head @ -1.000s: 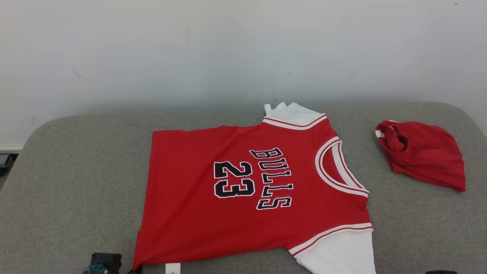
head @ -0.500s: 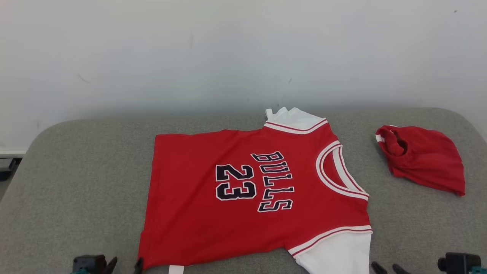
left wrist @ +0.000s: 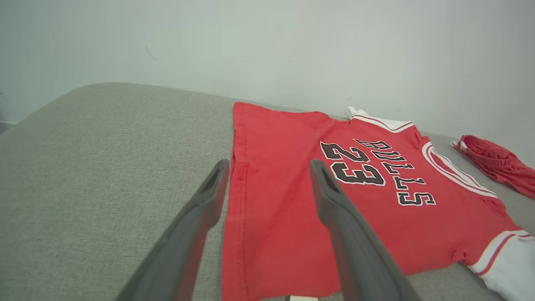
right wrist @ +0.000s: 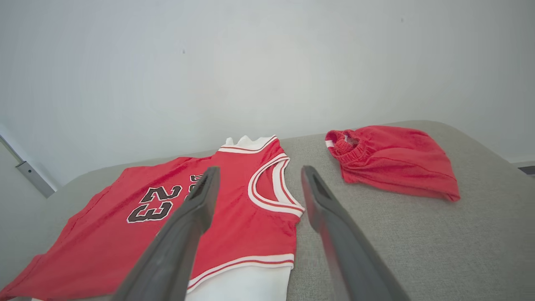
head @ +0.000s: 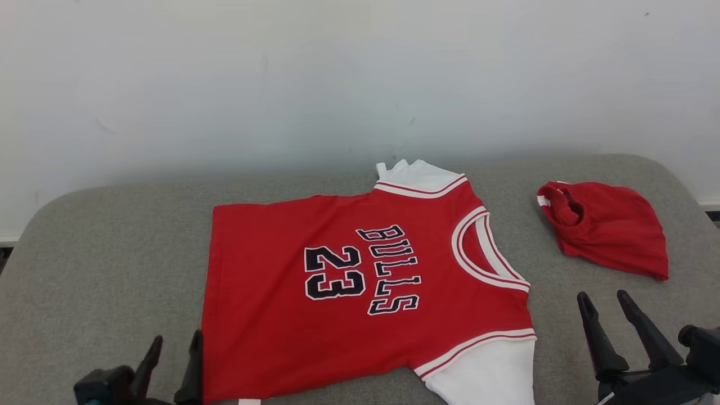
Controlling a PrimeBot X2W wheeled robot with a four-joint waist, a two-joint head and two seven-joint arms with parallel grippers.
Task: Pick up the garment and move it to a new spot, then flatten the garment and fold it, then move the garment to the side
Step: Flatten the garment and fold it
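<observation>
The garment (head: 270, 236) is a red jersey with white trim and the print "BULLS 23". It lies spread flat on the grey padded surface (head: 101, 253), collar toward the right. My left gripper (head: 176, 337) is open at the lower left, its fingers just beside the jersey's hem corner. In the left wrist view the left gripper (left wrist: 268, 165) hovers over the hem edge of the garment (left wrist: 284, 138), with nothing between the fingers. My right gripper (head: 602, 295) stands open over bare surface, to the right of the jersey's near sleeve. In the right wrist view the right gripper (right wrist: 260, 169) faces the garment (right wrist: 250, 225).
A bunched red pair of shorts (head: 613, 236) lies at the far right, apart from the jersey, also seen as the shorts (right wrist: 397, 163) and the shorts (left wrist: 501, 165). A pale wall (head: 337, 84) rises behind the surface. Bare grey padding lies left of the jersey.
Both grippers have risen into the head view and gone from shut to open. The head camera has shifted slightly; the jersey and shorts lie as before.
</observation>
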